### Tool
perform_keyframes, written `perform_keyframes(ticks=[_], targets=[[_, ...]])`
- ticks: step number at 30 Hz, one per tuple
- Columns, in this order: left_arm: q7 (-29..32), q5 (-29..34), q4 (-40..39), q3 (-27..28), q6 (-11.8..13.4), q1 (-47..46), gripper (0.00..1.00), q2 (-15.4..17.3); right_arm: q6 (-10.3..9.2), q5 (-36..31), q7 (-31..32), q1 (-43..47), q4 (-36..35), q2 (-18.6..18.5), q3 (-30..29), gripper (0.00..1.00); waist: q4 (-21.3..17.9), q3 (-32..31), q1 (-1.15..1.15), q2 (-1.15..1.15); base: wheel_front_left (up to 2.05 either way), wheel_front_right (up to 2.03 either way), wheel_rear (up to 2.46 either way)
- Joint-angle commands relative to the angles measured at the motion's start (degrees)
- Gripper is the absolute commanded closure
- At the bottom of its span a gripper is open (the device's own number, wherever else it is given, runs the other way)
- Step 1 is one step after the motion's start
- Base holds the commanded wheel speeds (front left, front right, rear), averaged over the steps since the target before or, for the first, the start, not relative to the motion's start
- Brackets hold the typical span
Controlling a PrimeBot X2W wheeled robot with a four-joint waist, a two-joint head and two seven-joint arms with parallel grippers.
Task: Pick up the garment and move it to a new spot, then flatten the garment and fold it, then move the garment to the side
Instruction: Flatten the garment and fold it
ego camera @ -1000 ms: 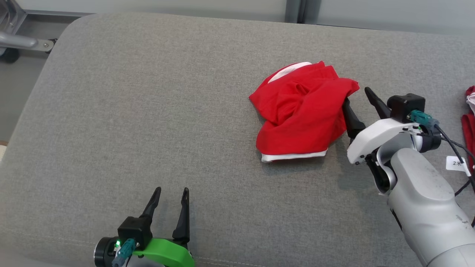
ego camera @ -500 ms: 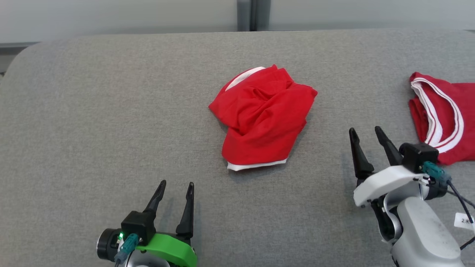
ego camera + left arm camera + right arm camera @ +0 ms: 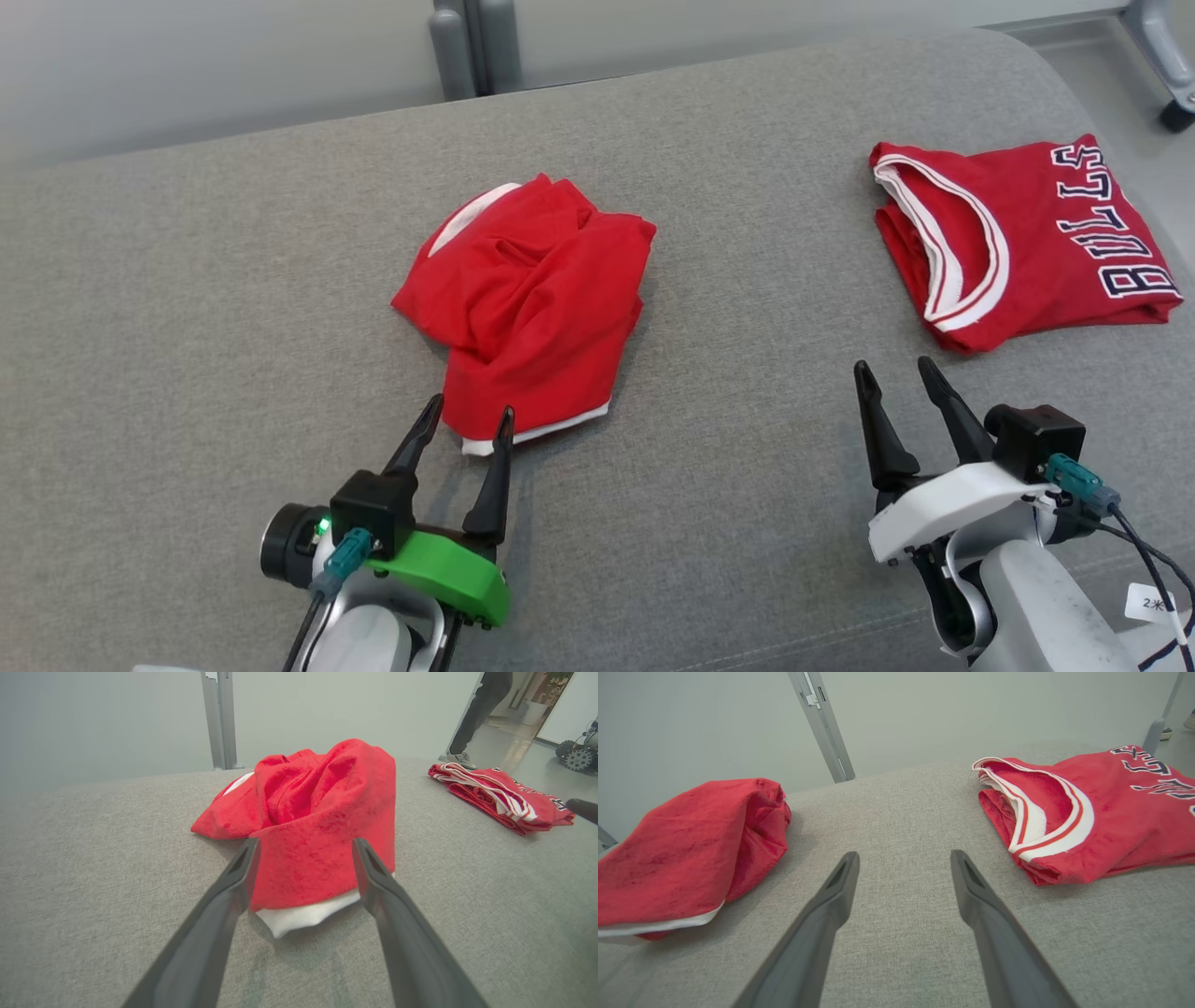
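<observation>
A crumpled red garment (image 3: 532,299) with a white hem lies in the middle of the grey cushion (image 3: 233,327). My left gripper (image 3: 469,411) stands open at its near edge. In the left wrist view the white hem of the garment (image 3: 322,812) lies just past my left gripper (image 3: 304,842), between its spread fingertips. My right gripper (image 3: 892,366) is open and empty over bare cushion. In the right wrist view my right gripper (image 3: 904,855) points between the garment (image 3: 677,858) on its left and a folded jersey (image 3: 1111,812) on its right.
A folded red jersey (image 3: 1027,233) with white trim and dark lettering lies at the cushion's far right. A grey post (image 3: 471,47) stands against the pale wall behind. A person's leg (image 3: 472,718) and a wheeled machine (image 3: 579,751) are beyond the cushion.
The head camera has turned right, bringing the folded jersey into view. My right gripper has drawn back from the crumpled garment's right side. My left gripper now stands at the garment's near hem.
</observation>
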Motion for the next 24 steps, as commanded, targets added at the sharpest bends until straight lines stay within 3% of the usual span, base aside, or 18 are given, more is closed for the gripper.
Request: perform_keyframes(ticks=[1, 10, 11, 13, 24], targets=[[0.01, 0.64, 0.38, 0.27, -0.1, -1.15, 0.0, 0.23, -0.03, 0.19, -0.21, 0.42, -0.3, 0.12, 0.15, 0.0, -2.22, 1.27, 0.0, 0.0, 0.0, 0.0, 0.0], [0.01, 3.7, 4.76, 1.88, 0.92, -4.59, 0.0, 0.24, -0.03, 0.16, -0.21, 0.38, -0.3, 0.72, -0.02, 0.0, -3.8, 2.35, 0.0, 0.0, 0.0, 0.0, 0.0], [0.01, 4.01, 5.37, 2.03, 0.98, -5.02, 0.08, 0.24, -0.03, 0.19, -0.21, 0.27, -0.24, 0.76, 0.04, 0.0, -3.83, 2.46, 0.0, 0.0, 0.0, 0.0, 0.0], [0.01, 4.38, 6.95, 2.18, 0.8, -5.73, 0.98, 0.24, -0.03, 0.24, -0.21, 0.03, -0.16, 0.8, 0.13, 0.0, -3.86, 2.69, 0.0, 0.0, 0.0, 0.0, 0.0], [0.01, 6.04, 0.95, 2.09, -1.42, -11.0, 1.0, 0.23, -0.03, 0.8, -0.22, -0.97, -0.69, 1.45, -0.26, 0.0, -3.99, 4.04, 0.0, 0.0, 0.0, 0.0, 0.0]])
